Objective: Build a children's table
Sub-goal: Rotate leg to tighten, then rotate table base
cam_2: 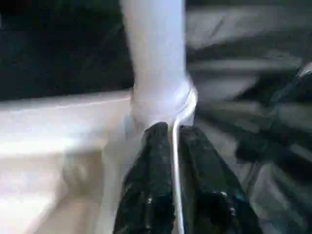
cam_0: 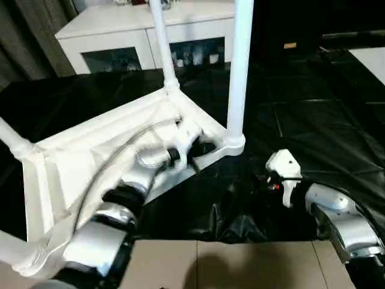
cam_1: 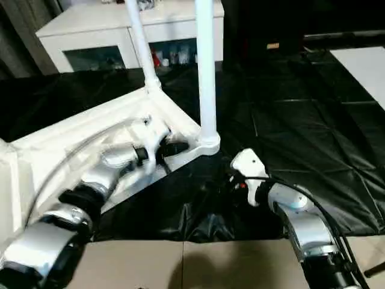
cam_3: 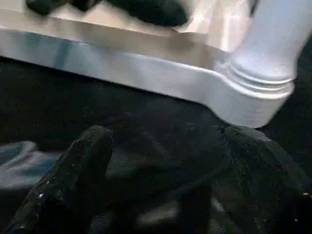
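The white tabletop (cam_0: 90,156) lies upside down on a black sheet, ribbed underside up. White legs stand in its corner sockets: one at the near right corner (cam_0: 239,66), one at the far corner (cam_0: 161,42), one at the left (cam_0: 12,141). My left gripper (cam_2: 173,129) reaches across the underside to the rim beside the near right leg. Its two black fingers (cam_2: 156,141) are nearly closed above that thin white rim. My right gripper (cam_3: 165,134) hovers low over the sheet just in front of that corner socket (cam_3: 253,97). It is open, with nothing between its fingers.
A white cabinet (cam_0: 120,24) with dark glass doors stands behind the table. The crinkled black sheet (cam_0: 313,120) covers the work area to the right. A brown floor strip (cam_0: 240,265) runs along the near edge. A white surface (cam_0: 373,60) shows at the far right.
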You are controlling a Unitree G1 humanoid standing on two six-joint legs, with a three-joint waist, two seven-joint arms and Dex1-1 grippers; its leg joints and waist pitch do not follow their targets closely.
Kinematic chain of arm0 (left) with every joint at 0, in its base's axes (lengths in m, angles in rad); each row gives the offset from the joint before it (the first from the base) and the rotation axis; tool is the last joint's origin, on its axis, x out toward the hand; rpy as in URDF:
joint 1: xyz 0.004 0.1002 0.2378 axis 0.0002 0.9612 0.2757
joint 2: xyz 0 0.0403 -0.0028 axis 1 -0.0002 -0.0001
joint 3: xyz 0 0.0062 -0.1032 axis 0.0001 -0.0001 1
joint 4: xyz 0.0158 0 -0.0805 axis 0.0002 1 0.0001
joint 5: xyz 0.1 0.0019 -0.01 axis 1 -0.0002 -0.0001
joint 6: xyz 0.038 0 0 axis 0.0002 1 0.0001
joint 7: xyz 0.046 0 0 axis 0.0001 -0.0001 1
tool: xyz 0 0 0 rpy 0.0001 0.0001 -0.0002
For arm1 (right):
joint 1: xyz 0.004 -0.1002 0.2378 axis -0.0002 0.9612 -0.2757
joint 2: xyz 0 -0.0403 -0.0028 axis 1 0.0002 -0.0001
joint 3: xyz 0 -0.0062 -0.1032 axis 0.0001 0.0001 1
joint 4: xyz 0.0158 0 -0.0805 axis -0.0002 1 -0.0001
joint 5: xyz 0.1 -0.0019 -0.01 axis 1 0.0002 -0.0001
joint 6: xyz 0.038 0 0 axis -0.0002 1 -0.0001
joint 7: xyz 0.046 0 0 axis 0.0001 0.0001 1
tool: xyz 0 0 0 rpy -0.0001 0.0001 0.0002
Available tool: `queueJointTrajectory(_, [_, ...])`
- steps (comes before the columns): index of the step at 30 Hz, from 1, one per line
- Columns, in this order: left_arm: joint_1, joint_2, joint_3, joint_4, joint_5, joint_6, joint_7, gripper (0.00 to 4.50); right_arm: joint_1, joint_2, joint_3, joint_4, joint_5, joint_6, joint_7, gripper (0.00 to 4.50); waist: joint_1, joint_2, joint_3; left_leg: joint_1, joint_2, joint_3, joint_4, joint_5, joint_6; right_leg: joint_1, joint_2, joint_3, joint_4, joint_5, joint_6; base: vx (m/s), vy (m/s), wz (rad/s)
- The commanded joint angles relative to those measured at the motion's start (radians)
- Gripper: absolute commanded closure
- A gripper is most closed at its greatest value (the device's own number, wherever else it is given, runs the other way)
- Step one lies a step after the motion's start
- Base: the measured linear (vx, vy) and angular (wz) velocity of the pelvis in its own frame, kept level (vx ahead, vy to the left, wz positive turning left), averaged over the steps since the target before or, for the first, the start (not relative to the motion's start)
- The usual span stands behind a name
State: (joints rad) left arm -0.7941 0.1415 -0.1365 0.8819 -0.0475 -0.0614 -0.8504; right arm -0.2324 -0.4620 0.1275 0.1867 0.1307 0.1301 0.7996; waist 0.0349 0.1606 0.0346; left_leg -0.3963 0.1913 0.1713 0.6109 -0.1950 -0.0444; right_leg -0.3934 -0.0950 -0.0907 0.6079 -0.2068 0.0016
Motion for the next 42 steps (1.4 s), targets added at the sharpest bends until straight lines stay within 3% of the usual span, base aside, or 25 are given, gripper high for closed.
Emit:
queueJointTrajectory(1, [0.076,0.074,-0.026,-0.117,-0.021,0.107,-0.111,3.59,0.007,0.009,0.013,-0.039,0.008,0.017,0.009,0.56,0.009,-0.041,-0.067,0.001,0.036,-0.018,-0.058,-0.052,0.208,0.059,-0.060,0.036,-0.057,-0.008,-0.246,0.000,0.000,0.00])
queueJointTrajectory(2, [0.123,0.110,-0.039,-0.206,-0.034,0.180,-0.165,3.43,0.007,0.016,0.019,-0.048,0.012,0.021,-0.001,0.56,0.005,-0.042,-0.071,-0.002,0.033,-0.017,-0.053,-0.009,0.222,0.056,-0.058,0.036,-0.049,0.012,-0.244,0.000,0.000,0.00])
queueJointTrajectory(4, [0.150,0.133,-0.050,-0.256,-0.040,0.216,-0.196,3.36,0.004,0.022,0.023,-0.048,0.014,0.022,-0.004,0.56,0.006,-0.033,-0.074,0.007,0.034,-0.015,-0.046,0.009,0.231,0.047,-0.056,0.037,-0.050,0.011,-0.247,0.000,0.000,0.00])
queueJointTrajectory(5, [0.188,0.167,-0.064,-0.323,-0.046,0.265,-0.231,3.27,-0.001,0.029,0.027,-0.048,0.013,0.021,-0.010,0.56,0.008,-0.041,-0.071,0.005,0.037,-0.015,-0.050,0.003,0.227,0.046,-0.056,0.038,-0.048,0.001,-0.253,0.000,0.000,0.00])
queueJointTrajectory(6, [0.218,0.197,-0.076,-0.378,-0.051,0.308,-0.257,3.15,-0.006,0.037,0.029,-0.046,0.010,0.018,-0.018,0.56,0.010,-0.038,-0.069,0.007,0.038,-0.015,-0.052,-0.004,0.224,0.043,-0.057,0.038,-0.051,-0.019,-0.251,0.000,0.000,0.00])
queueJointTrajectory(7, [0.218,0.197,-0.076,-0.378,-0.051,0.308,-0.257,2.99,-0.006,0.037,0.029,-0.046,0.010,0.018,-0.018,0.56,0.008,-0.034,-0.064,0.007,0.038,-0.014,-0.056,-0.030,0.211,0.039,-0.052,0.037,-0.054,-0.059,-0.244,0.000,0.000,0.00])
queueJointTrajectory(8, [0.253,0.231,-0.090,-0.440,-0.059,0.349,-0.282,2.95,-0.015,0.050,0.027,-0.042,0.013,0.019,-0.028,0.56,0.015,-0.034,-0.065,0.016,0.045,-0.015,-0.061,-0.060,0.185,0.037,-0.055,0.040,-0.055,-0.082,-0.244,0.000,0.000,0.00])
queueJointTrajectory(9, [0.297,0.275,-0.105,-0.518,-0.065,0.405,-0.298,2.82,-0.033,0.072,0.021,-0.032,0.015,0.017,-0.041,0.56,0.016,-0.037,-0.062,0.016,0.047,-0.014,-0.066,-0.082,0.163,0.038,-0.055,0.042,-0.052,-0.094,-0.247,0.000,0.000,0.00])
queueJointTrajectory(11, [0.350,0.327,-0.118,-0.604,-0.062,0.462,-0.306,2.70,-0.066,0.107,0.011,-0.008,0.014,0.012,-0.072,0.56,0.012,-0.034,-0.059,0.012,0.045,-0.015,-0.071,-0.084,0.153,0.037,-0.052,0.042,-0.050,-0.095,-0.242,0.000,0.000,0.00])
queueJointTrajectory(14, [0.406,0.375,-0.119,-0.711,-0.036,0.546,-0.290,2.48,-0.110,0.155,-0.006,0.018,0.022,0.012,-0.112,0.56,0.006,-0.033,-0.056,0.023,0.040,-0.010,-0.073,-0.116,0.115,0.032,-0.050,0.048,-0.054,-0.096,-0.242,0.000,0.000,0.00])
queueJointTrajectory(15, [0.406,0.375,-0.119,-0.711,-0.036,0.546,-0.290,2.38,-0.110,0.155,-0.006,0.018,0.022,0.012,-0.112,0.56,0.006,-0.032,-0.057,0.021,0.039,-0.011,-0.073,-0.115,0.111,0.035,-0.050,0.048,-0.052,-0.094,-0.242,0.000,0.000,0.00])
queueJointTrajectory(16, [0.420,0.384,-0.113,-0.728,-0.016,0.563,-0.270,2.18,-0.131,0.176,-0.009,0.028,0.028,0.008,-0.123,0.56,0.008,-0.030,-0.057,0.028,0.038,-0.008,-0.071,-0.122,0.104,0.030,-0.047,0.048,-0.055,-0.092,-0.238,0.000,0.000,0.00])
queueJointTrajectory(21, [0.445,0.382,-0.083,-0.766,0.007,0.611,-0.192,1.74,-0.216,0.237,-0.037,0.094,0.025,-0.033,-0.212,0.56,0.005,-0.033,-0.062,0.017,0.031,-0.010,-0.067,-0.067,0.104,0.041,-0.050,0.047,-0.044,-0.021,-0.241,0.000,0.000,0.00])
queueJointTrajectory(22, [0.445,0.382,-0.083,-0.766,0.007,0.611,-0.192,1.69,-0.216,0.237,-0.037,0.094,0.025,-0.033,-0.212,0.56,0.003,-0.035,-0.060,0.017,0.028,-0.009,-0.067,-0.079,0.103,0.040,-0.048,0.046,-0.048,-0.040,-0.238,0.000,0.000,0.00])
queueJointTrajectory(25, [0.459,0.388,-0.095,-0.791,0.021,0.641,-0.128,1.53,-0.329,0.272,-0.099,0.226,0.021,-0.059,-0.311,0.56,0.000,-0.032,-0.061,0.019,0.028,-0.010,-0.066,-0.088,0.094,0.040,-0.049,0.047,-0.047,-0.056,-0.239,0.000,0.000,0.00])
queueJointTrajectory(30, [0.465,0.373,-0.097,-0.782,0.045,0.630,-0.087,1.02,-0.431,0.252,-0.139,0.409,-0.007,-0.107,-0.407,0.56,-0.002,-0.032,-0.058,0.022,0.025,-0.007,-0.066,-0.144,0.063,0.037,-0.047,0.048,-0.055,-0.124,-0.237,0.000,0.000,0.00])
queueJointTrajectory(32, [0.465,0.368,-0.096,-0.782,0.048,0.630,-0.075,0.81,-0.459,0.249,-0.154,0.460,0.000,-0.121,-0.419,0.56,-0.003,-0.035,-0.060,0.014,0.022,-0.008,-0.063,-0.122,0.067,0.045,-0.046,0.046,-0.050,-0.102,-0.236,0.000,0.000,0.00])
queueJointTrajectory(34, [0.467,0.360,-0.091,-0.783,0.049,0.626,-0.051,0.66,-0.523,0.239,-0.182,0.566,0.013,-0.150,-0.437,0.56,-0.004,-0.048,-0.062,0.013,0.021,-0.007,-0.061,-0.115,0.077,0.045,-0.047,0.045,-0.051,-0.100,-0.241,0.000,0.000,0.00])
queueJointTrajectory(37, [0.469,0.359,-0.089,-0.786,0.048,0.618,-0.035,0.42,-0.558,0.237,-0.192,0.624,0.014,-0.165,-0.443,0.56,-0.003,-0.044,-0.059,0.013,0.021,-0.006,-0.059,-0.135,0.083,0.043,-0.048,0.044,-0.054,-0.153,-0.237,0.000,0.000,0.00])
queueJointTrajectory(38, [0.473,0.358,-0.086,-0.792,0.044,0.615,-0.027,0.33,-0.572,0.241,-0.192,0.645,0.018,-0.170,-0.423,0.56,-0.005,-0.044,-0.059,0.012,0.021,-0.007,-0.060,-0.138,0.083,0.043,-0.047,0.043,-0.054,-0.161,-0.236,0.000,0.000,0.00])
queueJointTrajectory(40, [0.487,0.354,-0.074,-0.812,0.030,0.613,-0.017,0.19,-0.582,0.257,-0.176,0.658,0.029,-0.169,-0.344,0.56,-0.002,-0.060,-0.059,0.009,0.023,-0.007,-0.060,-0.130,0.093,0.044,-0.048,0.043,-0.054,-0.157,-0.234,0.000,0.000,0.00])
queueJointTrajectory(41, [0.500,0.349,-0.062,-0.826,0.022,0.605,-0.009,0.12,-0.569,0.252,-0.141,0.647,0.002,-0.155,-0.312,0.56,-0.001,-0.061,-0.060,0.009,0.024,-0.007,-0.058,-0.127,0.100,0.042,-0.049,0.043,-0.052,-0.152,-0.237,0.000,0.000,0.00])
queueJointTrajectory(42, [0.500,0.349,-0.062,-0.826,0.022,0.605,-0.009,0.07,-0.569,0.252,-0.141,0.647,0.002,-0.155,-0.312,0.56,0.000,-0.058,-0.060,0.007,0.025,-0.009,-0.058,-0.122,0.101,0.044,-0.048,0.042,-0.048,-0.145,-0.240,0.000,0.000,0.00])
